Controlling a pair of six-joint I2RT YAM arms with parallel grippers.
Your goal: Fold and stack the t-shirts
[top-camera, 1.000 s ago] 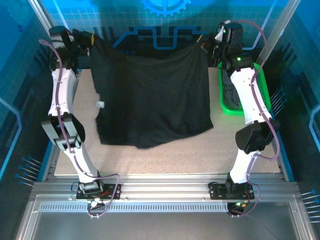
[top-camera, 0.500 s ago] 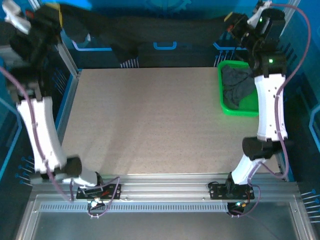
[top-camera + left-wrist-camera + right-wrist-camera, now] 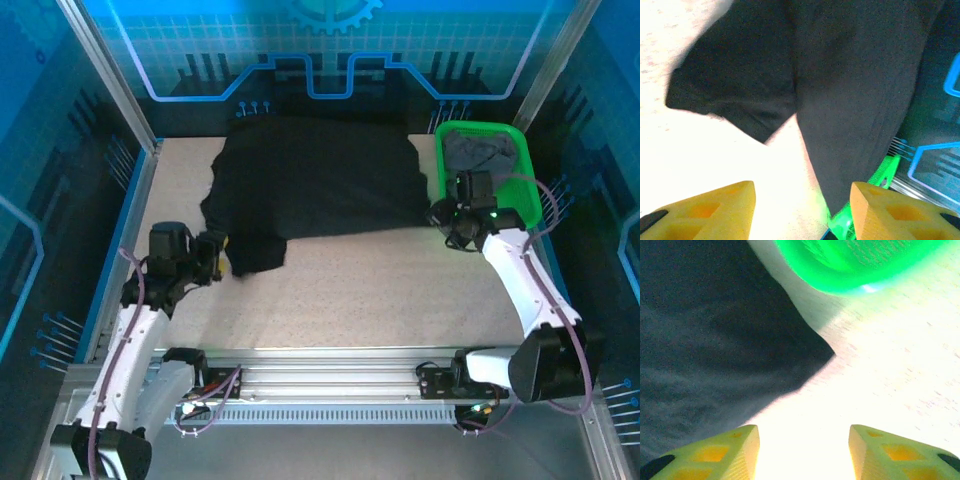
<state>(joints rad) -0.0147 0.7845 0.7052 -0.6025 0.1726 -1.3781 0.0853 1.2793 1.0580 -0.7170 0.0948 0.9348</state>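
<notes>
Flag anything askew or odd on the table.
The black t-shirt lies crooked: its near-left corner sticks out as a rumpled flap beside the left pincer. The dark grey t-shirt sits crumpled in the green basket.

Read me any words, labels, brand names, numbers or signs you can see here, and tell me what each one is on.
None can be read. The black t-shirt is plain, the green basket carries no label that shows, and the blue back wall bears a gear graphic and line patterns without letters.
</notes>
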